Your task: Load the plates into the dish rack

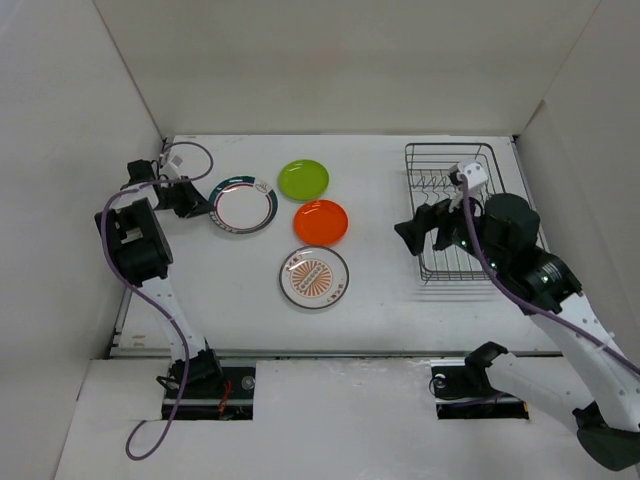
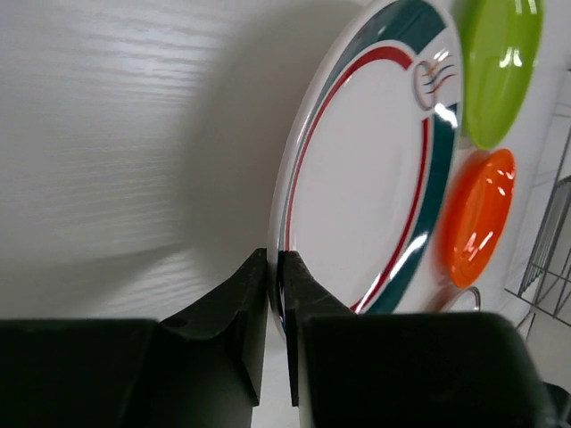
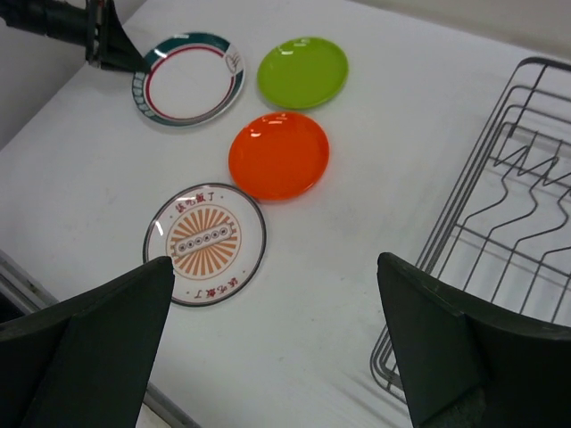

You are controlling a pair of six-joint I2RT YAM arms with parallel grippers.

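Note:
Four plates lie on the white table: a teal-rimmed white plate (image 1: 243,205), a lime green plate (image 1: 303,179), an orange plate (image 1: 321,222) and an orange-patterned white plate (image 1: 314,277). My left gripper (image 2: 274,260) is shut on the left rim of the teal-rimmed plate (image 2: 357,178), one finger on each face. The dark wire dish rack (image 1: 452,210) stands at the right, with no plates showing in it. My right gripper (image 3: 277,267) hangs wide open high above the left edge of the rack (image 3: 500,250), holding nothing.
White walls close in the table on the left, back and right. The right arm's body (image 1: 510,245) covers part of the rack's near side. The lime plate (image 3: 302,71) and orange plate (image 3: 278,153) nearly touch each other.

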